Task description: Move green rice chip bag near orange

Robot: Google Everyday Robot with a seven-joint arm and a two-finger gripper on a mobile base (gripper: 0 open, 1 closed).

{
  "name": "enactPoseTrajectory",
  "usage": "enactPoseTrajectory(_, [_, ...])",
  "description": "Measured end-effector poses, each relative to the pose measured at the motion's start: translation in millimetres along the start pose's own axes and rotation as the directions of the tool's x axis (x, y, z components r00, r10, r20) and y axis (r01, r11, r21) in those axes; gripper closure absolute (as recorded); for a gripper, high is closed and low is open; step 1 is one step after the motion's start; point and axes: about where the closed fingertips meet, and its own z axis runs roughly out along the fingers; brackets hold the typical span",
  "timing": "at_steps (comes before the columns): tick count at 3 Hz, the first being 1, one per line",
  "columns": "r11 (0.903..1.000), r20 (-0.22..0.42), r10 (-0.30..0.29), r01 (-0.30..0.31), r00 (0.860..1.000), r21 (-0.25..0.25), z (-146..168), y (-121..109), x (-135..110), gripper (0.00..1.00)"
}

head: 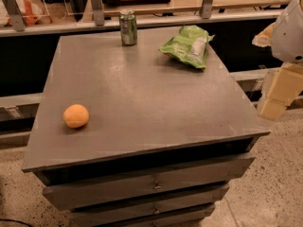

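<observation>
The green rice chip bag [187, 45] lies crinkled at the back right of the grey table top [142, 89], its white label patch facing right. The orange [75, 116] sits near the front left edge of the table. The two are far apart, on opposite corners. My gripper [277, 96] hangs at the right edge of the view, beside the table's right side and above the bag's level, off the table top. It touches nothing and holds nothing that I can see.
A small green soda can [128, 27] stands upright at the back of the table, left of the bag. The table has drawers [151, 186] below its front edge. A railing with posts [97, 4] runs behind it.
</observation>
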Motion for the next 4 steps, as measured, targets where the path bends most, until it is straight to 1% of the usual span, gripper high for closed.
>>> enactPoseTrajectory(1, [1.0000, 0.000, 0.000, 0.000, 1.000, 0.000, 0.0, 0.0, 0.0, 0.00])
enactPoseTrajectory(2, [0.9980, 0.027, 0.052, -0.053, 0.998, 0.034, 13.6, -20.1, -1.0, 0.00])
enactPoseTrajectory(3, [0.9903, 0.084, 0.097, -0.105, 0.992, 0.091, 31.2, -57.8, -2.5, 0.00])
enactPoseTrajectory(4, [0.9704, 0.204, 0.182, -0.209, 0.962, 0.121, 47.0, -98.3, 3.9, 0.00])
